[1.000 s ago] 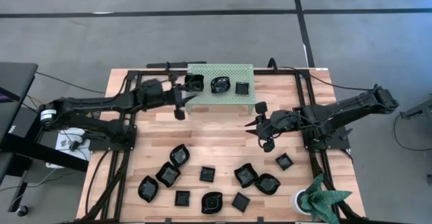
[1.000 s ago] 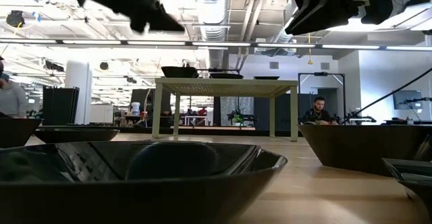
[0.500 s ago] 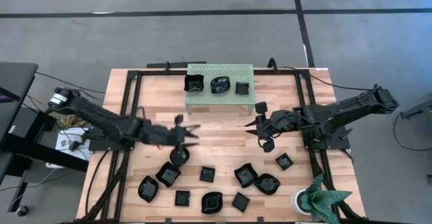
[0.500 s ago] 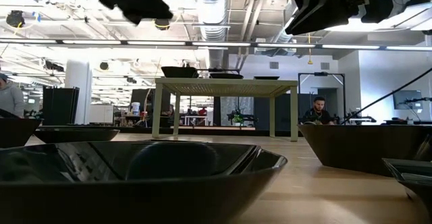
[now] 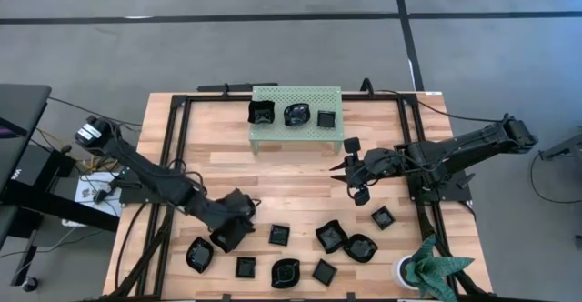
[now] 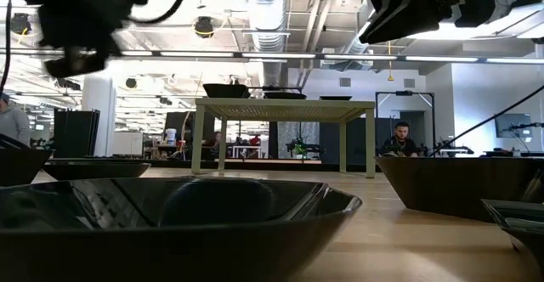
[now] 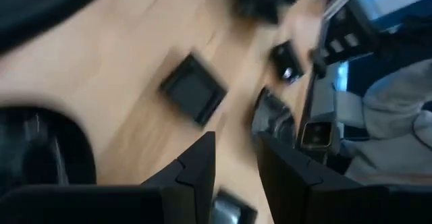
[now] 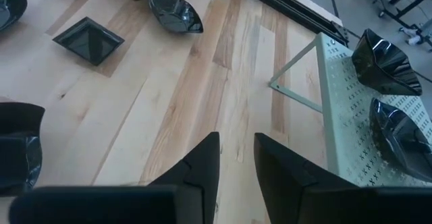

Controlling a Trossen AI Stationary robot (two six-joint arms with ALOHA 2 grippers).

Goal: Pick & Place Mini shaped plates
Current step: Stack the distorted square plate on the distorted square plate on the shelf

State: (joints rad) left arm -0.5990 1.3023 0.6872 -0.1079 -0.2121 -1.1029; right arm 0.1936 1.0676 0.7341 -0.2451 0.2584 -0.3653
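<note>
Several glossy black mini plates lie on the near half of the table, among them a leaf-shaped one (image 5: pixel 200 254), a square one (image 5: pixel 280 235) and a wavy one (image 5: pixel 330 236). Three more sit on the pale green rack (image 5: pixel 273 136): (image 5: pixel 262 113), (image 5: pixel 297 115), (image 5: pixel 326 118). My left gripper (image 5: pixel 235 225) hovers open above the near-left cluster and hides a plate beneath it. Its blurred wrist view shows a square plate (image 7: pixel 194 89) ahead of the fingers. In the low view it hangs high (image 6: pixel 76 27). My right gripper (image 5: pixel 338 170) waits open right of the table's middle.
A black frame rail (image 5: pixel 177 156) runs along each side of the table. A white pot with a green plant (image 5: pixel 427 267) stands at the near right corner. Bare wood (image 5: pixel 291 179) lies between the rack and the plates. People show in the room beyond.
My left gripper has left the rack's left end, where a plate stays, and swung toward the table's near edge and down. It now hangs over the near-left cluster of plates. No plate has moved.
</note>
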